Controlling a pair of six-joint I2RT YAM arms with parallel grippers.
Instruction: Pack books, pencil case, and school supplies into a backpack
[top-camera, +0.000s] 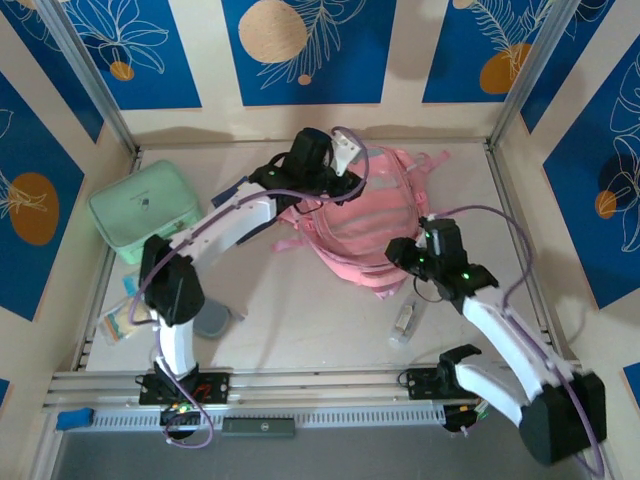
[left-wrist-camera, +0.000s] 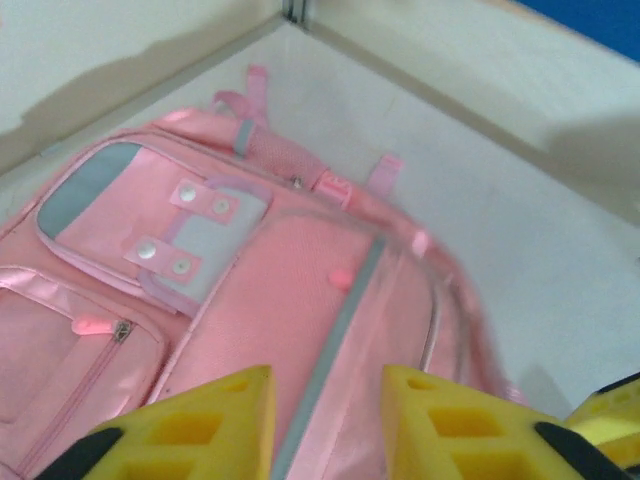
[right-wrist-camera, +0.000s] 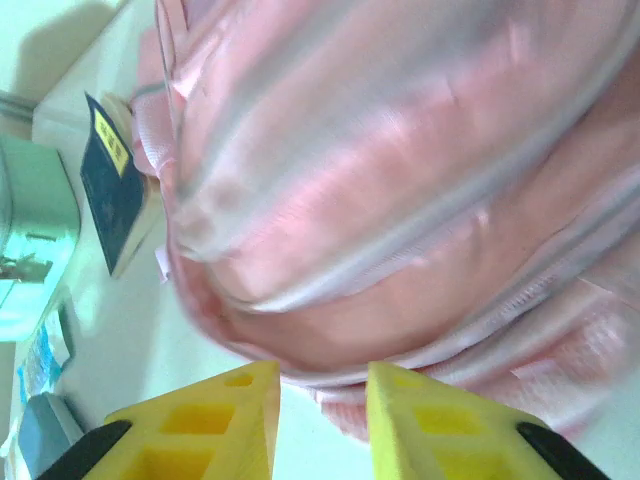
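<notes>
Pink backpack lies flat mid-bench, far side, w/ both arms bent over it. Left pincer hangs over its upper-left part; yellow fingers stand apart w/ pink fabric and a grey strip showing through the gap, nothing clamped. Right pincer sits at the bag's near right edge, fingers a bit apart, pale bench visible between them, bag's rim just past the tips; no grip seen. Navy book w/ yellow label lies on the bench just beside the bag's left side, by the left arm. Mint-green case sits at far left, apart from the bag. Grey-blue pencil case rests near the left arm's base. Flat packets lie at the left edge, near the green case's front. Clear bottle lies on the bench in front of the bag, close to the right arm. All the small items are outside the bag; can't tell if any pocket is unzipped.
</notes>
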